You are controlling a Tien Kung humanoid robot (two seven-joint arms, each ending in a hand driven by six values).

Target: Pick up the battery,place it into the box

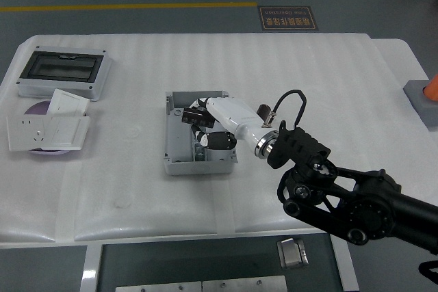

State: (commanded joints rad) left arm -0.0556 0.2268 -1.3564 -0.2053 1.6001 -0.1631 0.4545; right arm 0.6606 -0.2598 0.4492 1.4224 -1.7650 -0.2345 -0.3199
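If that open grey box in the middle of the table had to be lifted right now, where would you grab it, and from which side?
Probably the grey box by its left long wall, coming from above and the left. It lies flat on the table with its top open, so that thin upright wall can be pinched over its rim. The right hand takes up the inside and the right side.
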